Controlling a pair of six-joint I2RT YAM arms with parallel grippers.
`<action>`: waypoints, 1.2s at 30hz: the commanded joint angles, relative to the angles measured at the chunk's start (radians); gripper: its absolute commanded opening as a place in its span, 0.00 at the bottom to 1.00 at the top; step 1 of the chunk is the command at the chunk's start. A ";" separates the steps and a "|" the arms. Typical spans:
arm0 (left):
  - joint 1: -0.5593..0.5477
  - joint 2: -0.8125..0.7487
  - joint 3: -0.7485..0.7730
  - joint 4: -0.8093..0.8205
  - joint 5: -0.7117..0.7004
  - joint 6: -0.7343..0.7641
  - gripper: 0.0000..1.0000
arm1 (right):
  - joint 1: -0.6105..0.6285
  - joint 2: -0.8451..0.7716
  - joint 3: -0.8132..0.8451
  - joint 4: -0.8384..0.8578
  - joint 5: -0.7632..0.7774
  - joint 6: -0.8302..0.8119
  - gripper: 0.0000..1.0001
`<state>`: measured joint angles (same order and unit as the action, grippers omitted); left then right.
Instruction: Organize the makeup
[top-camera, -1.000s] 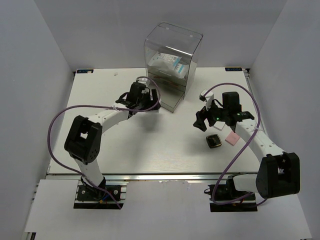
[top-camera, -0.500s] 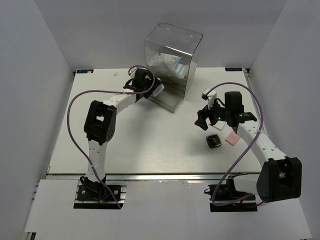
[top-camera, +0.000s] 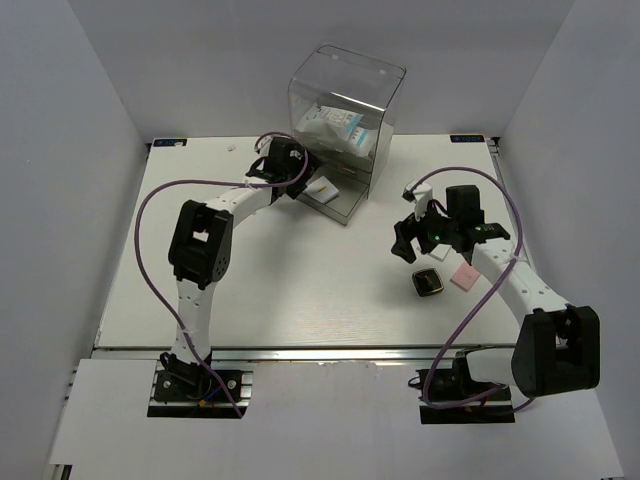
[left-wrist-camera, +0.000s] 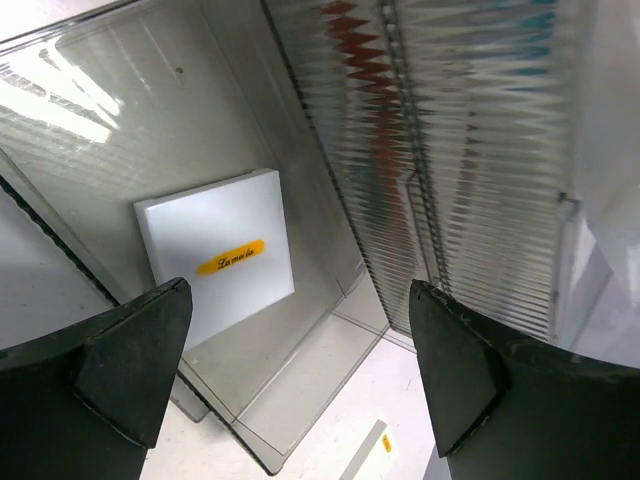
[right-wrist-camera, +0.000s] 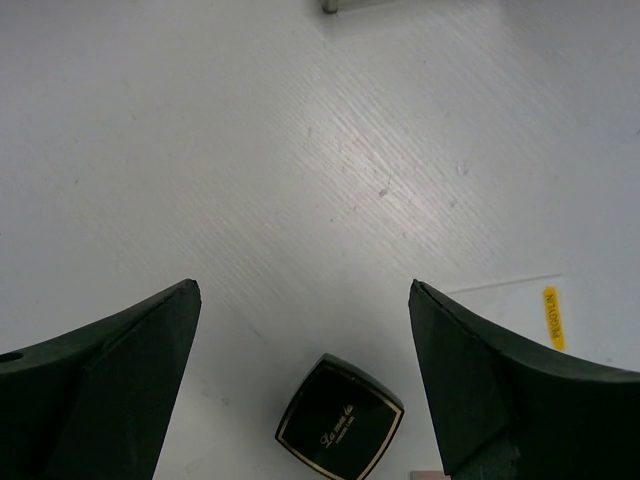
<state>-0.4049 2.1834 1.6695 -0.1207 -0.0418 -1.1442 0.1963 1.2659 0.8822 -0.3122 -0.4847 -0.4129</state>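
1. the drawer box (top-camera: 345, 100) stands at the back middle of the table (top-camera: 280, 290).
2. a packet (top-camera: 335, 130) lies inside it, above a labelled square (left-wrist-camera: 220, 255) on its bottom level.
3. the compact (top-camera: 428, 283) lies right of centre, a small square (top-camera: 463, 277) just beside it on its right.

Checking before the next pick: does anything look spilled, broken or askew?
Nothing looks spilled or damaged. The white square lies flat in the clear tray, only slightly turned against its walls. The compact sits loose and diagonal on the table, but intact.
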 joint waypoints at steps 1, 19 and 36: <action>0.005 -0.117 0.029 0.013 0.006 0.047 0.98 | -0.005 0.030 0.040 -0.093 0.051 0.037 0.89; 0.075 -0.737 -0.583 0.085 0.000 0.420 0.98 | 0.002 -0.063 -0.052 -0.281 0.449 0.201 0.89; 0.075 -1.022 -0.879 0.078 -0.053 0.403 0.98 | 0.008 0.197 -0.063 -0.219 0.509 0.180 0.89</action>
<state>-0.3256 1.1980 0.8276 -0.0612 -0.0753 -0.7334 0.1978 1.4460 0.8261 -0.5629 0.0109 -0.2348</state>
